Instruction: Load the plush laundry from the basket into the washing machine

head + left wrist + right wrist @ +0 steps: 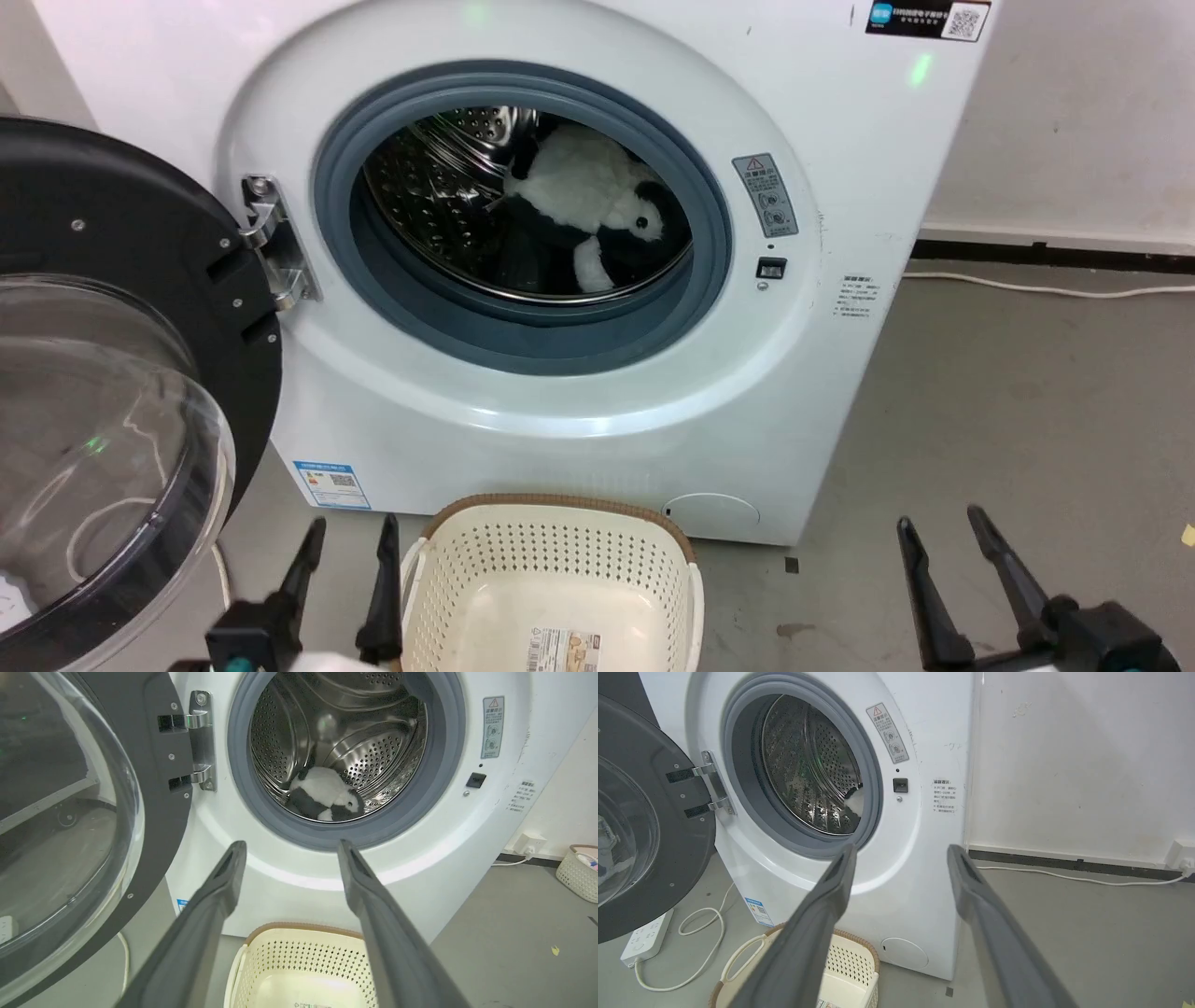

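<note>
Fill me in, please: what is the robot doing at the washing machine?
The robot is loading laundry. The plush laundry, a panda toy, already lies inside the steel drum of the washing machine, whose door stands swung open on the robot's left. The basket on the floor in front shows only a label on its floor. The left gripper and right gripper are both open and hold nothing, one either side of the basket.
</note>
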